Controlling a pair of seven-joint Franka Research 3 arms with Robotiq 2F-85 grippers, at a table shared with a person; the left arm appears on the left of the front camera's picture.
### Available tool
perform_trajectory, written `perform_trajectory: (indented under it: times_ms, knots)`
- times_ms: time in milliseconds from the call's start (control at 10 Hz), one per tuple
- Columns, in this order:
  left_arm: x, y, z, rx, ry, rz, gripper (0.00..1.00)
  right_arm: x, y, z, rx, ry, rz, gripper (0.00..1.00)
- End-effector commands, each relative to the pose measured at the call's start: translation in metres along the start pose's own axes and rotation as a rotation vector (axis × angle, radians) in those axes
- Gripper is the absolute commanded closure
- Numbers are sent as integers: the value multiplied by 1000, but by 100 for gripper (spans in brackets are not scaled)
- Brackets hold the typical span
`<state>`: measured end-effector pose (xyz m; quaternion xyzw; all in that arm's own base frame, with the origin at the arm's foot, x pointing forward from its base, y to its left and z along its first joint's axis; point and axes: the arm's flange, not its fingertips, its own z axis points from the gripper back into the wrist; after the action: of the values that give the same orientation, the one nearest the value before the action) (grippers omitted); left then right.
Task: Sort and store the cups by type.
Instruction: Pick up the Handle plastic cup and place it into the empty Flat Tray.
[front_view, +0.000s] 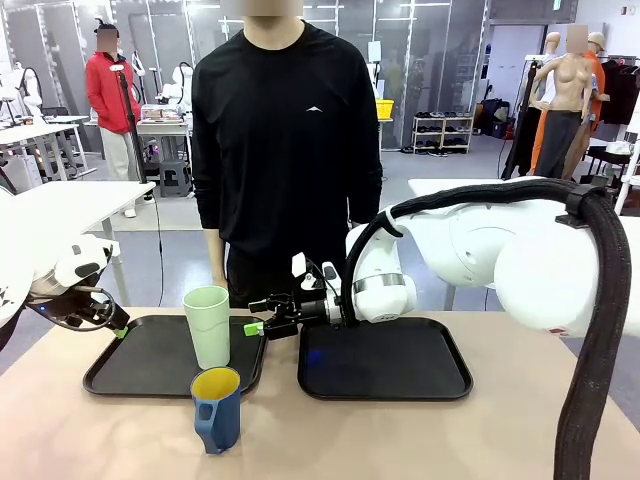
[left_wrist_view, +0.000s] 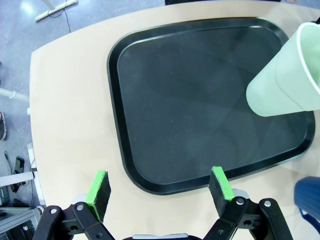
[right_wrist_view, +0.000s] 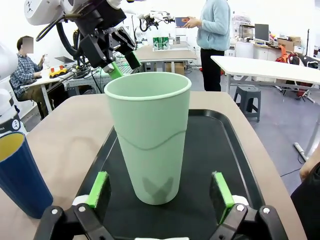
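Right gripper (right_wrist_view: 160, 190) spread wide, empty, held level just beside the mint tumbler (right_wrist_view: 150, 135); left gripper (left_wrist_view: 160, 190) spread, empty, over tumbler's tray (left_wrist_view: 114, 100) rim.

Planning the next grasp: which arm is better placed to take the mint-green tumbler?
Right: the right gripper, open, faces the tumbler close by; the left gripper hangs at the tray edge beyond.

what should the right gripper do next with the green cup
Probably ease the right gripper forward so its open jaws straddle the green tumbler: it stands upright on the left tray just ahead of the gripper, not yet between the jaws.
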<state>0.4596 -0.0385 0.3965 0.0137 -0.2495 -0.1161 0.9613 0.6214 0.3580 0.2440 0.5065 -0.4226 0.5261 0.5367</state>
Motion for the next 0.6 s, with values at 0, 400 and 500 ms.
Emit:
perform_trajectory:
  times_ms: [0,400,500]
  knots:
    - [0,2,0,0,-1,3,0,0,0,0,0,0,0,0]
    - [0,2,0,0,-1,3,0,17,60,41,-184,326,56,0]
    - [0,2,0,0,-1,3,0,18,76,54,-225,402,46,0]
